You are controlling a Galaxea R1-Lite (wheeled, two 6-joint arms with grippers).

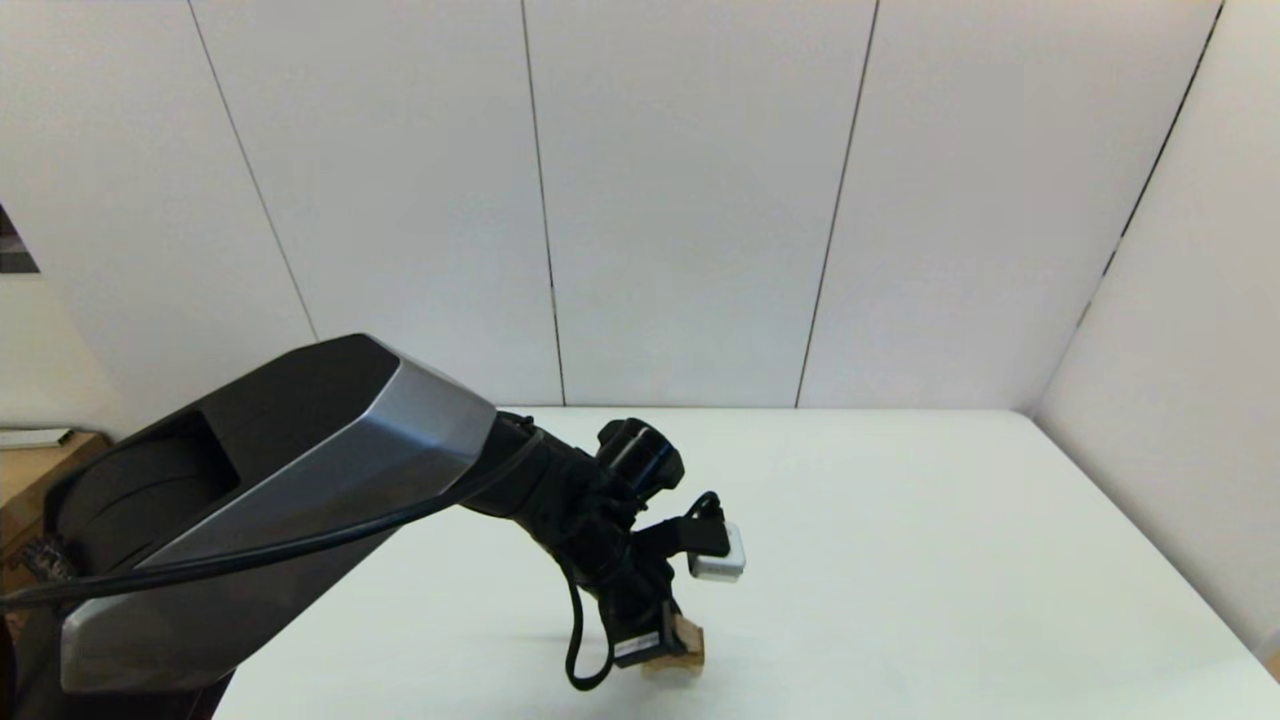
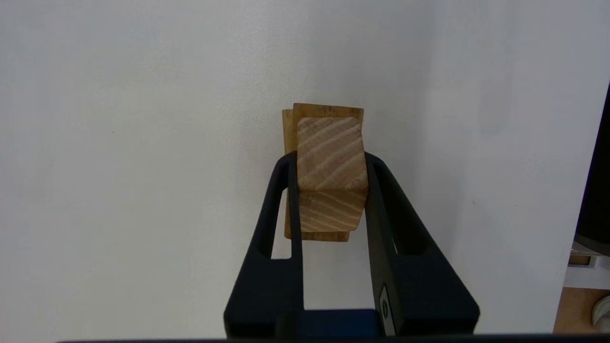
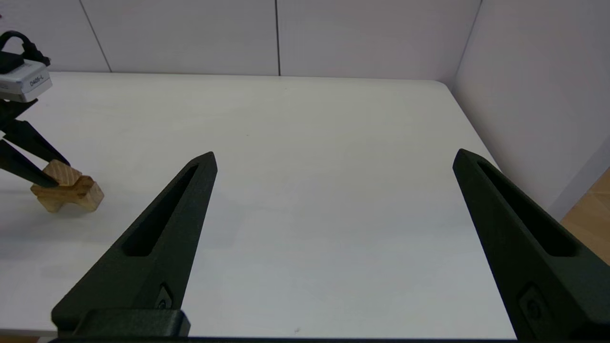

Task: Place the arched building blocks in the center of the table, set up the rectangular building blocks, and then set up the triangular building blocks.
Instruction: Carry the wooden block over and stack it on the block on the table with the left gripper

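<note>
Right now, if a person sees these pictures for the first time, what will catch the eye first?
First the big black and silver left arm, reaching from the near left over the table. Its left gripper is shut on the wedge, held on top of the stacked slab. The right gripper hangs open over bare table, far to the right of the blocks.
</note>
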